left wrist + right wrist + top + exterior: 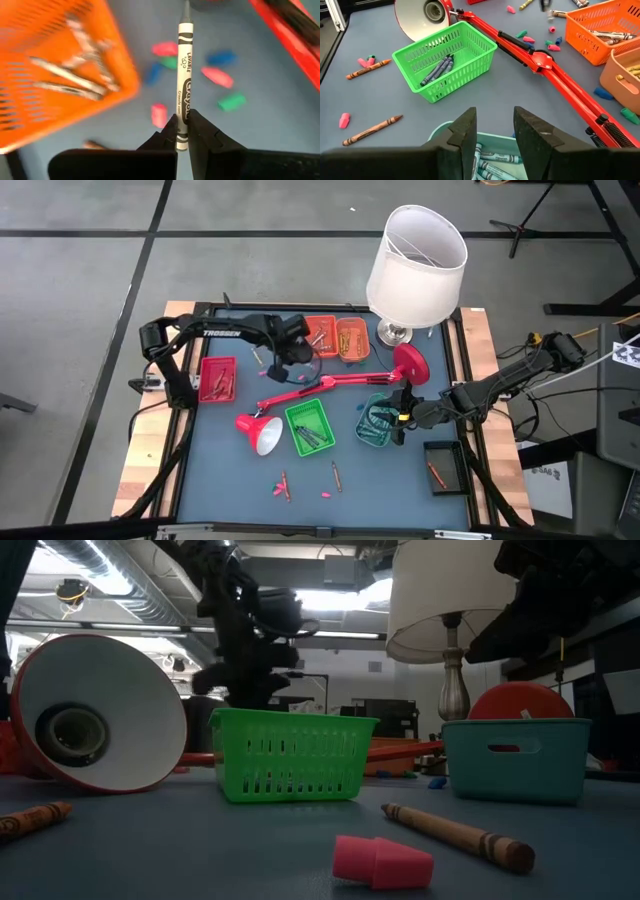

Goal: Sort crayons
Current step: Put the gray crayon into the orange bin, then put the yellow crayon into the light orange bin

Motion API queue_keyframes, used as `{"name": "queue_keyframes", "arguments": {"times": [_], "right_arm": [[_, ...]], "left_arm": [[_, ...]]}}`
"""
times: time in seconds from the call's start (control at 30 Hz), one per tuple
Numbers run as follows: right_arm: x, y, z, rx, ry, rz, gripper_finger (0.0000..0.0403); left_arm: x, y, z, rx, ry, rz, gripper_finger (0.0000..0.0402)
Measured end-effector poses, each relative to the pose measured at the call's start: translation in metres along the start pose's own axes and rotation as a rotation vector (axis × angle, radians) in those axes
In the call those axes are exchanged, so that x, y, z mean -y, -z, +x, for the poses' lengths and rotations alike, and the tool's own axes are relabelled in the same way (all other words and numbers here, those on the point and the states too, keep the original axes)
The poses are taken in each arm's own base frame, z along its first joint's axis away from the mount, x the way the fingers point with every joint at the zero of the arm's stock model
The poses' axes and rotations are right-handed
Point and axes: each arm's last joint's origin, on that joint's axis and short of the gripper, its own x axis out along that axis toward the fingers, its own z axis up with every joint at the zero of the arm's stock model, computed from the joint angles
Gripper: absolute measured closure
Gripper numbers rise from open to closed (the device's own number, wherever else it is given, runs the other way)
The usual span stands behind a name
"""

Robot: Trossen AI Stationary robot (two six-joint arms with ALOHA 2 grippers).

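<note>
My left gripper [182,132] hangs over the blue mat beside the orange basket [60,70], shut on a grey crayon [184,75] with a white-and-grey wrapper. In the high view the left gripper [290,360] is just on the near side of the orange basket [322,335]. My right gripper [494,130] stands open above the teal basket [490,160], which holds teal crayons. The green basket [445,62] holds dark blue-grey crayons. Loose crayons [285,483] lie on the mat near the front edge. My left gripper pinches the grey crayon's flat end [182,142] between its two fingers. The fingers slant steeply down from above and lie along the crayon. The rest of the crayon sticks out past the fingertips, its point [186,7] leading, and it looks clear of the mat.
A red desk lamp [330,383] lies across the middle of the mat, its shade [262,432] at the near left. A white table lamp [415,265] stands at the far right. A tan basket [352,338], a red basket [218,378] and a black tray [440,465] stand around; coloured caps [217,76] are scattered.
</note>
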Motion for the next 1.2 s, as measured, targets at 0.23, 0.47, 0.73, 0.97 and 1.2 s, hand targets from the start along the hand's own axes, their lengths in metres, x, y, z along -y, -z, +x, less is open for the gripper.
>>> {"name": "queue_keyframes", "arguments": {"times": [0.23, 0.47, 0.73, 0.97, 1.2], "right_arm": [[0.000, 0.000, 0.000, 0.000, 0.000, 0.000, 0.0276], [0.000, 0.000, 0.000, -0.002, 0.001, -0.002, 0.0276], [0.000, 0.001, 0.000, -0.006, 0.003, -0.008, 0.0276], [0.000, 0.001, 0.000, -0.006, 0.003, -0.008, 0.0276], [0.000, 0.001, 0.000, -0.006, 0.003, -0.008, 0.0276]], "left_arm": [[-0.017, -0.017, -0.003, 0.186, -0.156, -0.142, 0.0396], [-0.024, -0.017, -0.004, 0.143, -0.302, -0.214, 0.0396], [-0.025, -0.015, -0.005, 0.123, -0.353, -0.362, 0.0351], [-0.025, -0.012, -0.011, 0.113, -0.401, -0.531, 0.0315], [-0.017, 0.007, -0.050, 0.071, -0.347, -0.681, 0.0311]]}}
